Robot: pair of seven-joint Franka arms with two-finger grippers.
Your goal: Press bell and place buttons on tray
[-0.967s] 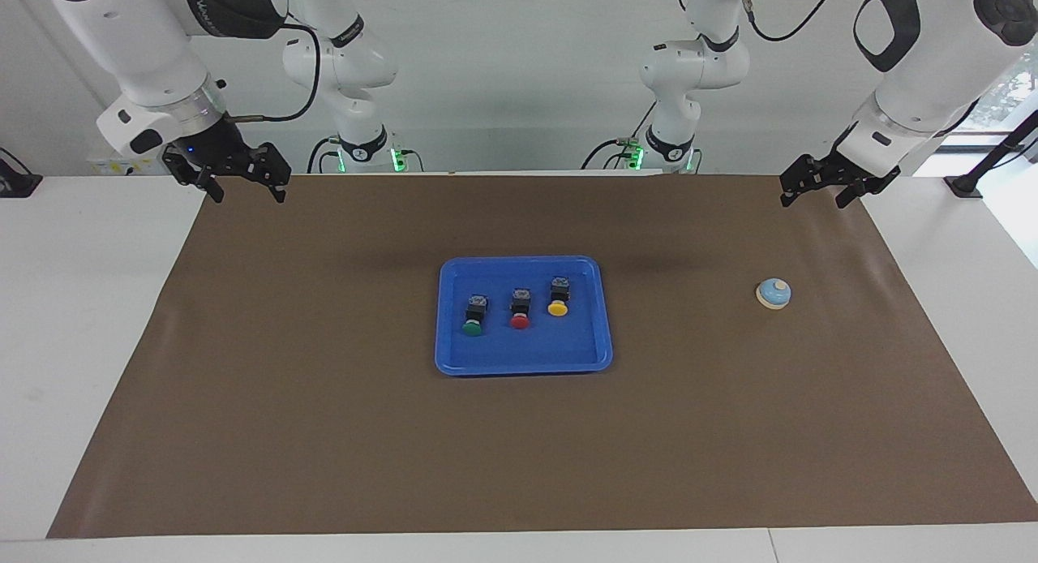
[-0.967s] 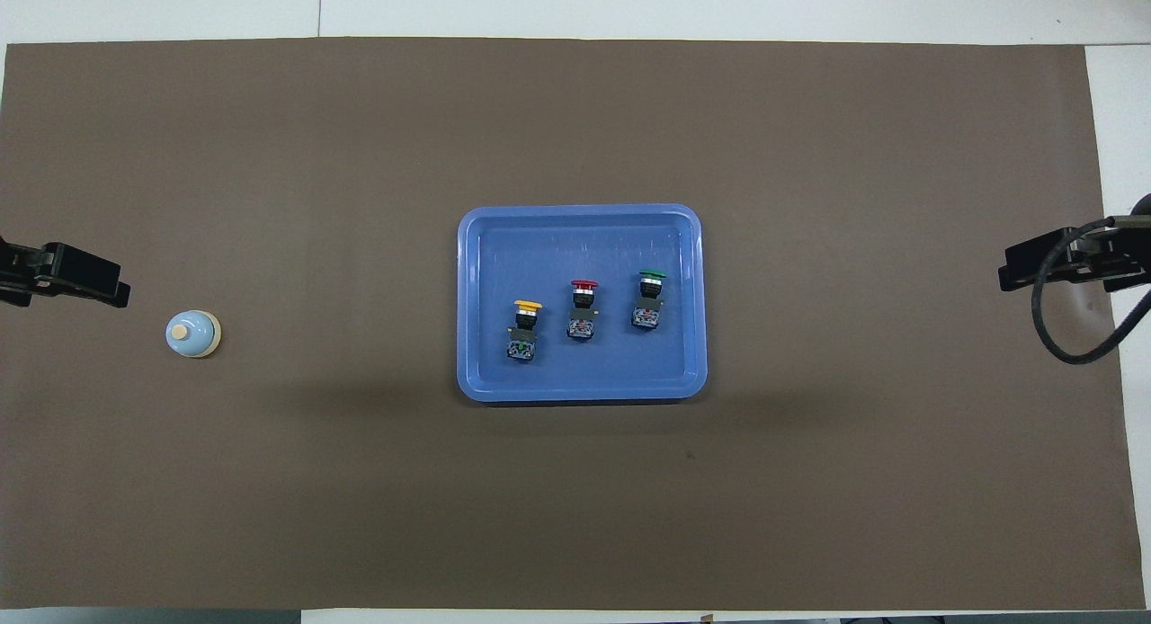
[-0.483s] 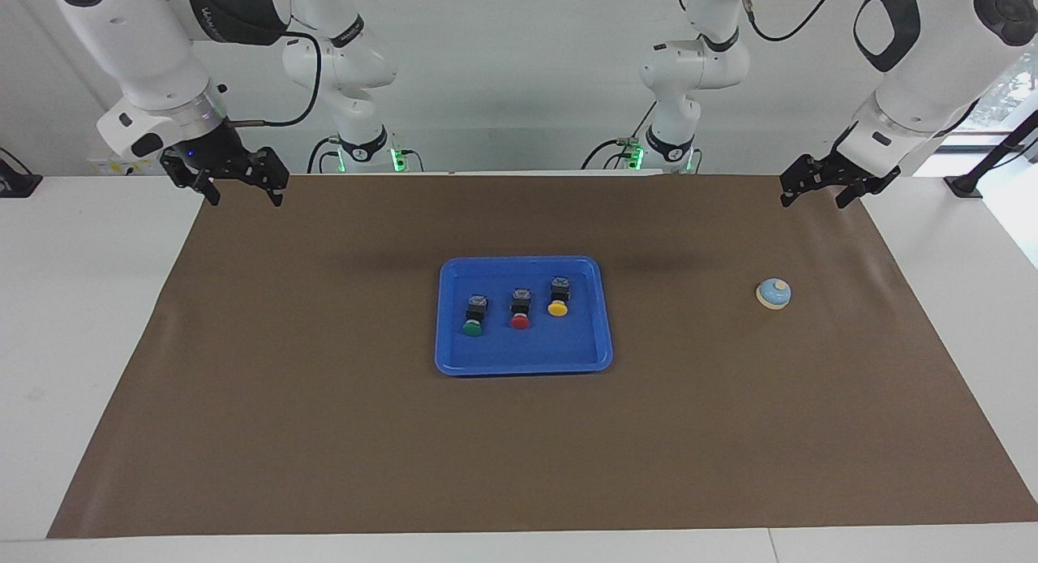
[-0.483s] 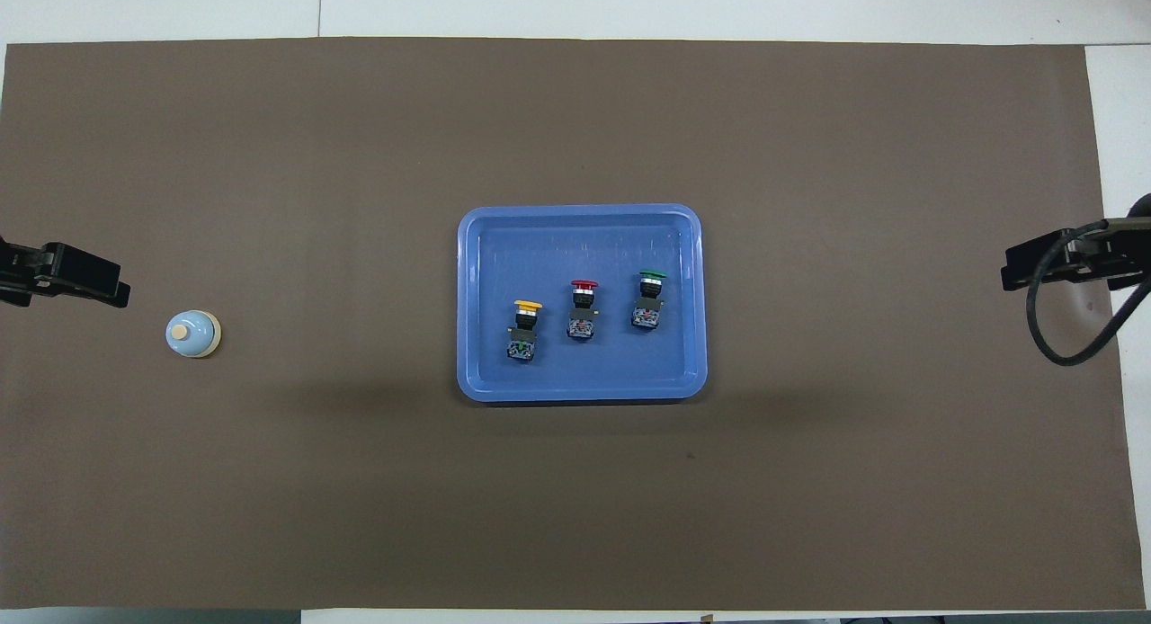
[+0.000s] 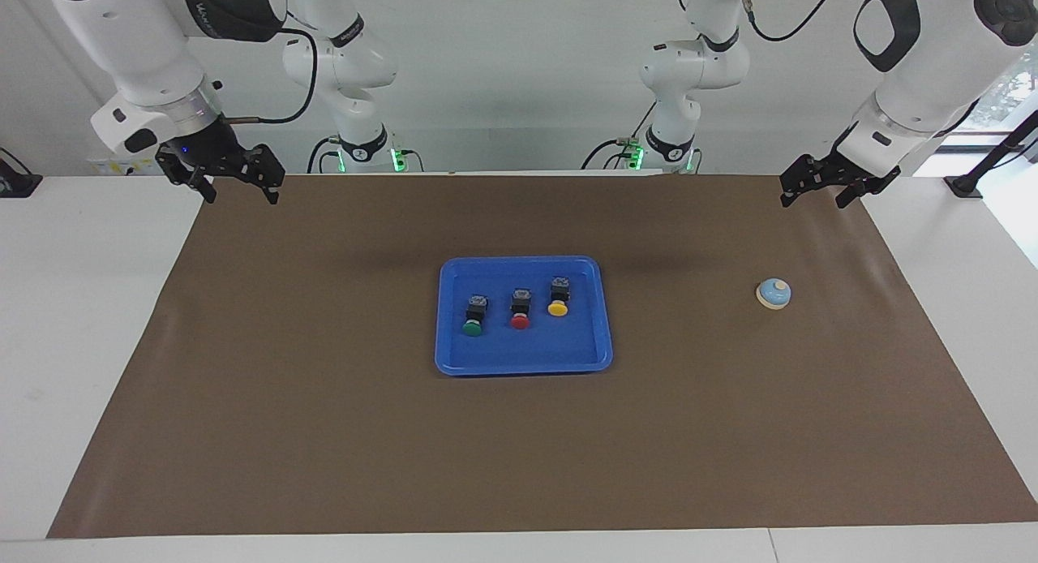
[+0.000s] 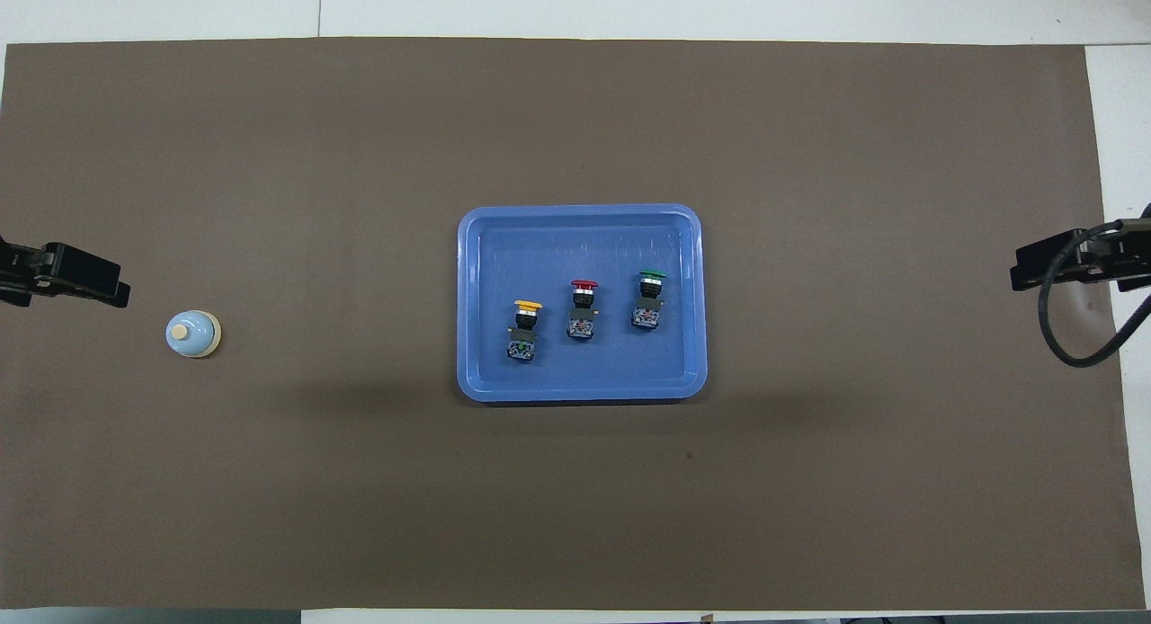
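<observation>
The blue tray [image 5: 523,367] [image 6: 580,392] lies mid-mat. Inside it stand three buttons in a row: green [image 5: 473,315] [image 6: 649,296], red [image 5: 520,311] [image 6: 583,305] and yellow [image 5: 558,298] [image 6: 526,323], the yellow one toward the left arm's end. The light-blue bell [image 5: 774,293] [image 6: 192,334] sits alone on the mat toward the left arm's end. My left gripper [image 5: 815,196] [image 6: 90,278] hangs open and empty above the mat's corner at its own end, apart from the bell. Over the mat's corner at the right arm's end, my right gripper [image 5: 243,191] [image 6: 1052,262] is open and empty.
A brown mat [image 5: 324,433] covers most of the white table [image 5: 73,303]. A black cable [image 6: 1075,354] loops down by the right gripper.
The right gripper has drawn back a little toward its own end of the table. The left gripper, the bell, the tray and the buttons have not moved.
</observation>
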